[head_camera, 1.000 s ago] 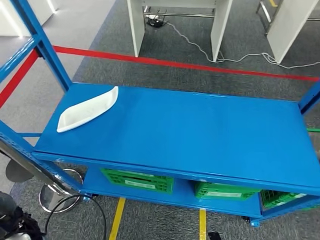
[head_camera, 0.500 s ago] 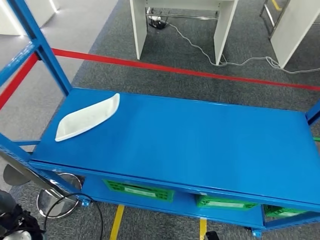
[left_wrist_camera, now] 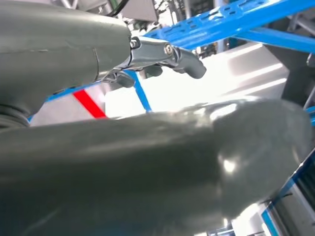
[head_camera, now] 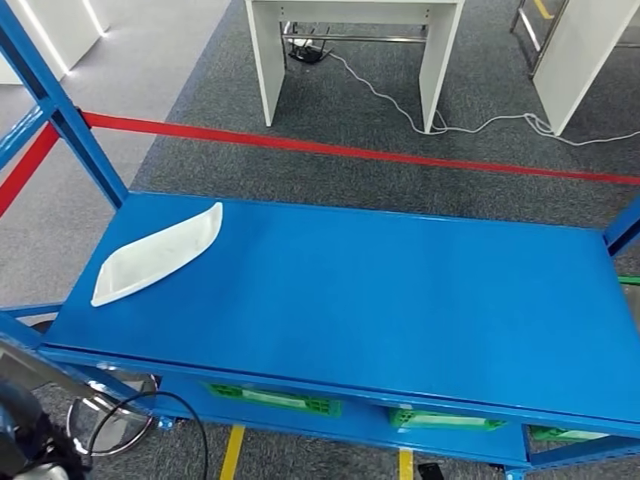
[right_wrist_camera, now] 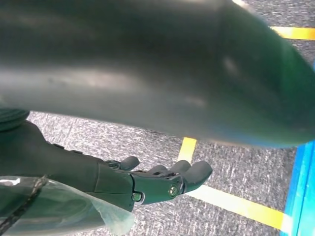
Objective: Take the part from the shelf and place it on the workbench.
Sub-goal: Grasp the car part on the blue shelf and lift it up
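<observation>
The white part lies at the blue shelf's left end; my left hand and right hand hang loosely spread, holding nothing

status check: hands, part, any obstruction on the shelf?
Left hand and right hand open, holding nothing. White part lies untouched on the blue shelf, left end. Nothing around it.

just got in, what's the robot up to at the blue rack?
Nothing is being handled yet. The white part lies untouched at the left end of the blue shelf, with the robot looking down on it. The left hand is up near the rack's blue frame, holding nothing. The right hand hangs over grey carpet with yellow floor tape, fingers apart and empty. Green crates sit on the lower level.
</observation>
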Motion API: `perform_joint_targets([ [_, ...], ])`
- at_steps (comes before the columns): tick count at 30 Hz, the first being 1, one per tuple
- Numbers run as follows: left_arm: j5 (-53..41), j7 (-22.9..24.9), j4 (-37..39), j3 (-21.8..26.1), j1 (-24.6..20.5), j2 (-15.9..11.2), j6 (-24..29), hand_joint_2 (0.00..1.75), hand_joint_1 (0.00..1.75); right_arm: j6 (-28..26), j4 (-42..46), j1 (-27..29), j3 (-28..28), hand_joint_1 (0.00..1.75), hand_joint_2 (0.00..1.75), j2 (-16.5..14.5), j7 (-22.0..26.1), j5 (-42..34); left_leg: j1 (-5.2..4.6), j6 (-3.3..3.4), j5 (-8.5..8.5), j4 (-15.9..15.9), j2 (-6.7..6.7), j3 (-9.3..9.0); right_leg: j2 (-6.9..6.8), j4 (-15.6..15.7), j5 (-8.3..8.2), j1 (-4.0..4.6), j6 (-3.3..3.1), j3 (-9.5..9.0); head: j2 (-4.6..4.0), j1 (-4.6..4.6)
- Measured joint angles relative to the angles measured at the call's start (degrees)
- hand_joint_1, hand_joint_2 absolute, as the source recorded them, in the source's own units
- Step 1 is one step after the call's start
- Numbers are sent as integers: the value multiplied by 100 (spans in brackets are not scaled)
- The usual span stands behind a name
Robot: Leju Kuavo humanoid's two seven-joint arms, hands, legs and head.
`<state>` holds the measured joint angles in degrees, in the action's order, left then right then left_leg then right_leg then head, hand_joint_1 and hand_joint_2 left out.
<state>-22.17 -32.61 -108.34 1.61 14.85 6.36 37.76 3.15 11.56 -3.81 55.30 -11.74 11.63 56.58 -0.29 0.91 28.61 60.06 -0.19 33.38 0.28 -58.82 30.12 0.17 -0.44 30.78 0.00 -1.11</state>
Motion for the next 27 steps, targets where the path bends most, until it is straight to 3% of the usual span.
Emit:
perform_joint_targets([
  [3,-357,248,33,-69,-68,-69,-161,0,0,30,0,-1,8,0,0,0,-3,13,35,44,-142,-126,-3,-55,1,-87,118,7,92,47,0,-13],
  [5,-694,461,116,-127,-179,-161,-300,0,0,49,0,-8,9,0,0,0,-15,36,62,80,-164,-173,5,-76,2,-555,407,-9,150,268,0,-6],
  [7,-919,609,244,-163,-282,-265,-397,0,0,64,0,-4,9,0,0,1,-38,60,66,99,-159,-173,11,-71,-1,-1292,741,-25,195,664,0,-4],
  [8,-1000,661,312,-179,-326,-313,-443,0,0,69,0,4,9,0,0,2,-55,74,66,102,-154,-172,13,-73,-3,-1531,788,-33,212,806,0,-7],
  [9,-1089,724,379,-195,-377,-368,-507,0,0,72,0,13,9,0,0,3,-73,91,68,100,-149,-170,13,-77,-6,-1574,718,-40,223,855,0,-6],
  [10,-1205,805,456,-215,-447,-431,-596,0,0,75,0,17,9,0,0,7,-89,110,71,93,-141,-168,10,-85,-10,-1389,539,-49,229,793,0,-5],
  [12,-1482,1001,657,-271,-668,-574,-812,0,0,86,0,9,8,0,0,16,-99,163,68,57,-118,-156,-2,-103,-28,-634,110,-66,229,476,0,-3],
  [14,-1745,1202,943,-336,-1006,-744,-1013,87,0,107,0,-9,4,0,0,22,-101,230,46,-1,-98,-129,-24,-100,-30,-113,-93,-71,186,233,0,-13],
  [16,-1959,1380,1304,-407,-1423,-922,-1179,175,0,133,0,-15,-7,0,0,22,-108,300,36,-61,-110,-126,-38,-90,-18,-30,-118,-60,117,190,0,-22],
  [19,-2117,1536,1876,-512,-2065,-1133,-1393,175,0,171,0,-23,-37,0,0,22,-121,390,58,-149,19,46,-19,-15,-20,-5,-160,-79,14,192,0,-39],
  [22,-2195,1630,2440,-615,-2619,-1273,-1587,175,0,201,0,-28,-83,0,0,24,-152,458,73,-215,508,1086,-6,456,-21,-1,-161,-81,-34,190,0,-63],
  [23,-2225,1655,2624,-652,-2760,-1307,-1624,175,0,204,0,-27,-96,0,0,25,-171,474,75,-222,594,1405,-6,611,-17,-2,-158,-79,-39,186,0,-62],
  [24,-2253,1671,2781,-685,-2869,-1337,-1640,175,0,205,0,-26,-105,0,0,27,-186,485,75,-217,553,1515,-6,676,-7,-3,-153,-77,-43,177,0,-64],
  [25,-2271,1681,2905,-710,-2960,-1364,-1645,175,0,205,0,-27,-113,0,0,29,-196,493,75,-202,395,1389,-6,637,6,-3,-146,-75,-44,162,0,-64],
  [27,-2297,1689,3089,-754,-3123,-1410,-1648,175,0,208,0,-29,-127,0,0,31,-197,502,68,-147,-63,679,-8,349,31,0,-122,-71,-37,123,0,-64],
])
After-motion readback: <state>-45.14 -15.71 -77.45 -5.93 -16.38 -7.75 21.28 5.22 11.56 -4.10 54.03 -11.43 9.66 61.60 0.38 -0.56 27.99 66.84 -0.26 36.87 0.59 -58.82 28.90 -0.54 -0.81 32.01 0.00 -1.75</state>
